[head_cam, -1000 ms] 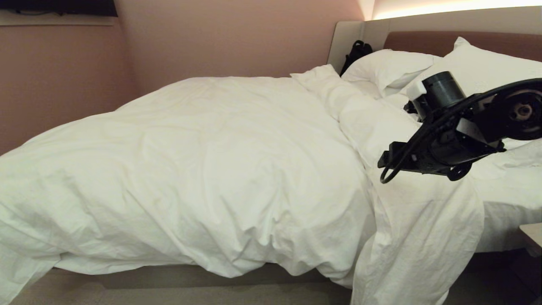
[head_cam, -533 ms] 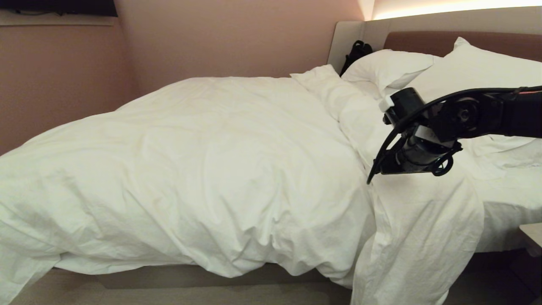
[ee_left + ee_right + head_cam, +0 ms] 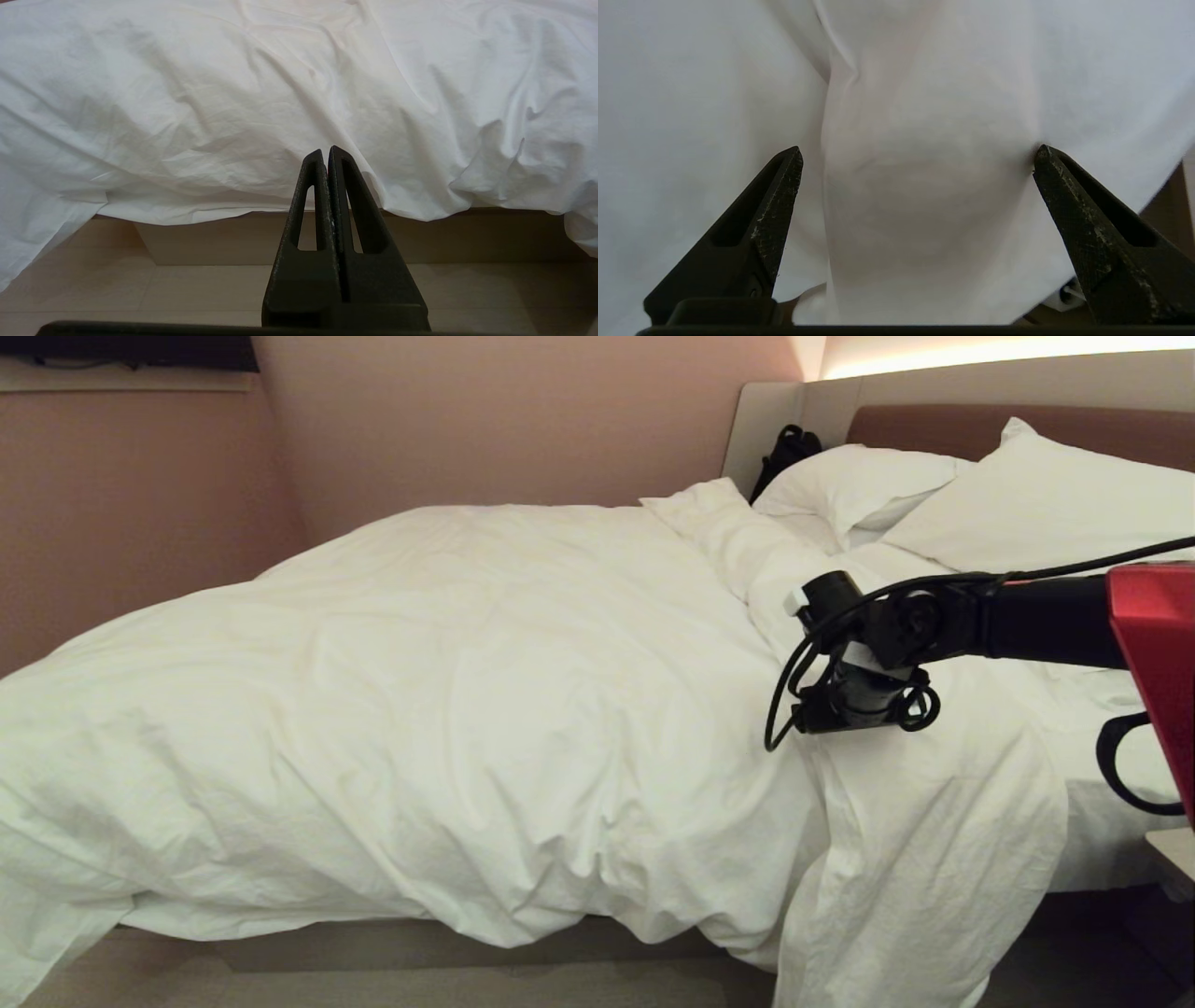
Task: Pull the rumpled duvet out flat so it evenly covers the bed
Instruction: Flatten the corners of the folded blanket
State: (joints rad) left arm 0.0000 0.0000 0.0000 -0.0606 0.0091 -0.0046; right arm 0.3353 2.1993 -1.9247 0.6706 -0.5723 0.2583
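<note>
Right wrist view shows your right tool [image 3: 917, 156] spread wide over a fold of the puffy white creased duvet [image 3: 448, 709]; next, close on it, then pull toward the beige headboard [image 3: 934, 425]. Left tool [image 3: 327, 154] is parked, pressed closed.

Black right arm [image 3: 980, 616] with red shell, looped black cable, black wedge-shaped tool fingers [image 3: 1083, 219] (textured, scuffed)

The duvet [image 3: 448, 709] lies heaped over the bed [image 3: 420, 947], spilling over its near edge (one fold hangs toward the floor at right). Two pillows [image 3: 1027, 495] lie behind it against the headboard [image 3: 934, 425]. The right gripper [image 3: 917, 156] sits above that fold, perhaps touching.
</note>
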